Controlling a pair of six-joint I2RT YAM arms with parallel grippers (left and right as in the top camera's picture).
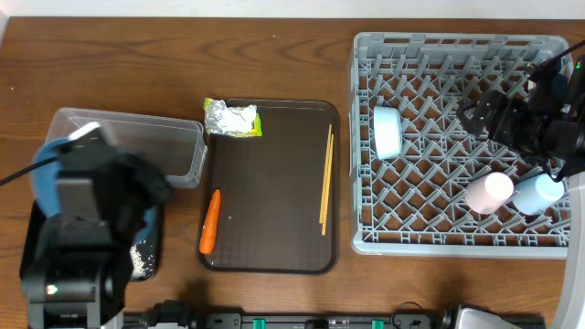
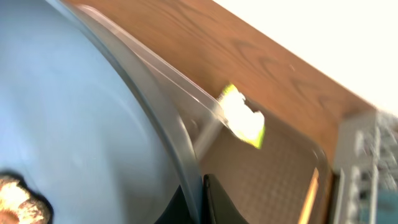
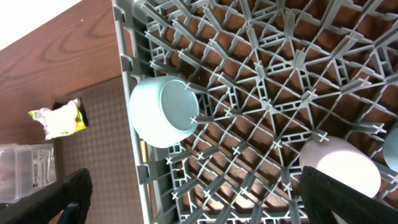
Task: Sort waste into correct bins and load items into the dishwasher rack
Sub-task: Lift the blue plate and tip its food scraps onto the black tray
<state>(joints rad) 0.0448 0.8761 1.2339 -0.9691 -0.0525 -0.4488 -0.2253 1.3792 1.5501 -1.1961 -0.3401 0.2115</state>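
Observation:
My left gripper (image 2: 203,200) is shut on the rim of the large blue plate (image 2: 68,124), which is tilted over the clear tub (image 1: 137,137) and the black tray (image 1: 151,260). A brown food lump (image 2: 18,200) lies on the plate. White rice grains (image 1: 139,259) lie in the black tray. The wrapper (image 1: 231,118), carrot (image 1: 209,222) and chopsticks (image 1: 325,178) lie on the brown serving tray (image 1: 274,183). The white bowl (image 1: 388,131), pink cup (image 1: 488,192) and light blue cup (image 1: 537,193) sit in the grey rack (image 1: 439,245). My right gripper (image 3: 205,199) is open and empty above the rack.
The clear tub stands left of the serving tray, with the black tray in front of it, mostly under my left arm (image 1: 82,238). Bare wooden table (image 1: 183,64) lies behind the tub and tray. The right arm (image 1: 539,119) hangs over the rack's right side.

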